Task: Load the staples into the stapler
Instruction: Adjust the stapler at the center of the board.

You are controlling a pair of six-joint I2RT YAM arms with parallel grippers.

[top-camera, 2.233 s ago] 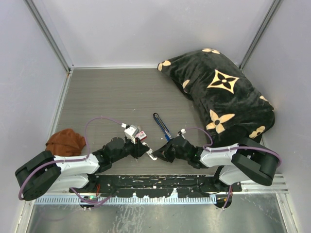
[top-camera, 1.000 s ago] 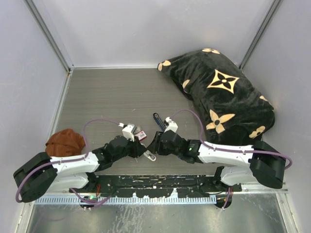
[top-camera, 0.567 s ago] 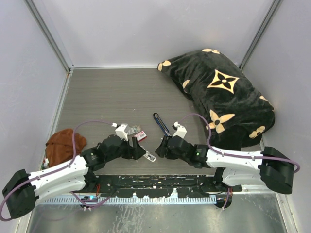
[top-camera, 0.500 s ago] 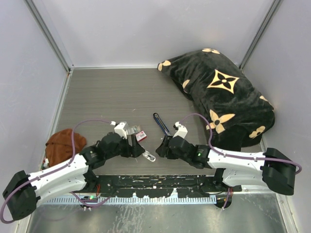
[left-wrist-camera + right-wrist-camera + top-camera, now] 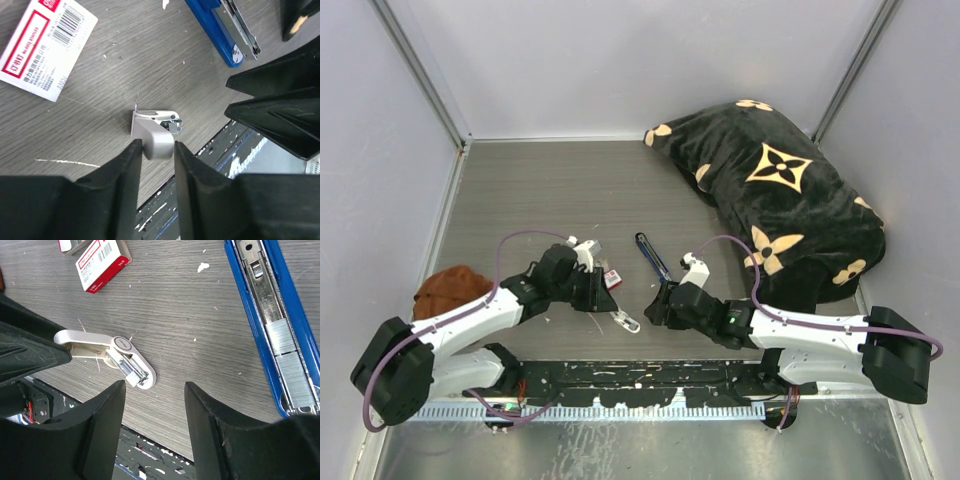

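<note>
**Top external.**
- Count: one stapler (image 5: pixel 653 259), one red-and-white box (image 5: pixel 611 278), one white piece (image 5: pixel 625 322), one brown cloth (image 5: pixel 451 289), one black patterned blanket (image 5: pixel 780 190).
- The stapler lies flat on the counter (image 5: pixel 550 190), mid-width. Its long axis is diagonal, from far-left to near-right.
- Left fingers (image 5: pixel 603 300) are low beside the box. Right fingers (image 5: pixel 655 303) are just near of the stapler's near end.
- Staples are too small to make out here.

**Left wrist.**
- One box, one white piece (image 5: pixel 154 131), and one end of the stapler (image 5: pixel 220 30) at upper right.
- Left fingers (image 5: pixel 120 190) straddle the near end of the white piece with a narrow gap. Cannot tell whether they actually pinch it.

**Right wrist.**
- The stapler (image 5: pixel 295 305) lies open along the right edge, axis top-left to bottom-right, silver channel facing up.
- Staples (image 5: pixel 285 350) lie in the channel as two ribbed stretches, end to end, in line with it.
- One box (image 5: pixel 102 260), plus a second red-and-white scrap cut off by the top edge.
- Right fingers (image 5: pixel 107 430) are spread and empty. The white piece (image 5: pixel 107 352) is on the counter beyond them.
</note>
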